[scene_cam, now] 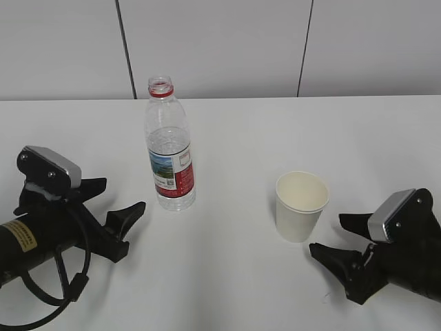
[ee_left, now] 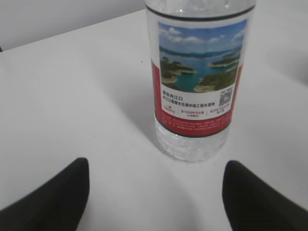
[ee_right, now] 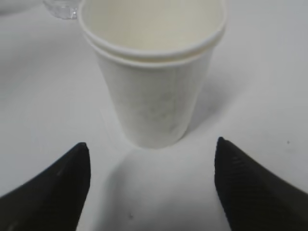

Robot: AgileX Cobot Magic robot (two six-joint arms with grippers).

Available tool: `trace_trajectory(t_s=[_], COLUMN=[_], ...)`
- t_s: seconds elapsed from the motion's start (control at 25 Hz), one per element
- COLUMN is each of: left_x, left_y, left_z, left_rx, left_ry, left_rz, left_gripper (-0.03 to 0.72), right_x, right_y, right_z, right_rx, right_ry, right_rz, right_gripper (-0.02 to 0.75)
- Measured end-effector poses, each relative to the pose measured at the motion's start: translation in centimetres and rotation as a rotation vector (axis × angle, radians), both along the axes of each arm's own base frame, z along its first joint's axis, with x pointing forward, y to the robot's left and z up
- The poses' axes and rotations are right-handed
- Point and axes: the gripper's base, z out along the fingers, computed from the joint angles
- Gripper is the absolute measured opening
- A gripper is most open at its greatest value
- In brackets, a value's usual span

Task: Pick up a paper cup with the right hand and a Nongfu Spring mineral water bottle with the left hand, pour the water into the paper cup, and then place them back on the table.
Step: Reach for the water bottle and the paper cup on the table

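Note:
The Nongfu Spring mineral water bottle [scene_cam: 169, 155] stands upright and uncapped on the white table [scene_cam: 227, 283], left of centre, with clear water [scene_cam: 167, 139] inside. Its landscape label shows in the left wrist view [ee_left: 197, 86]. My left gripper [scene_cam: 124, 194] [ee_left: 157, 166] is open, low over the table, just short of the bottle and not touching it. The paper cup [scene_cam: 300, 205] [ee_right: 154, 91] stands upright right of centre, and its inside looks empty. My right gripper [scene_cam: 326, 233] [ee_right: 151, 149] is open just in front of the cup, fingers wider than its base, apart from it.
A pale panelled wall [scene_cam: 220, 41] rises behind the table's far edge. A black cable loop [scene_cam: 62, 289] hangs off the left arm at the near left. The bottle's base [ee_right: 60, 8] shows at the top left of the right wrist view, behind the cup.

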Motion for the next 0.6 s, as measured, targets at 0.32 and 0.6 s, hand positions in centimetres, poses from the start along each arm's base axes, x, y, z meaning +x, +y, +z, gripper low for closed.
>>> trace_trajectory(t_s=[0.32,0.6], left_x=[0.0,0.0], left_y=[0.0,0.0], left_z=[0.0,0.0], left_rx=[-0.002,-0.002], left_ry=[0.001,0.002], left_rz=[0.001,0.001], left_gripper=[0.515,0.515], right_x=[1.8,2.6], right_y=[0.2,0.8], right_z=[0.6,-0.1], right_rx=[0.005,0.018], right_ry=[-0.064,-0.058], right_rz=[0.026,0.124], right_gripper=[0.664,0.666])
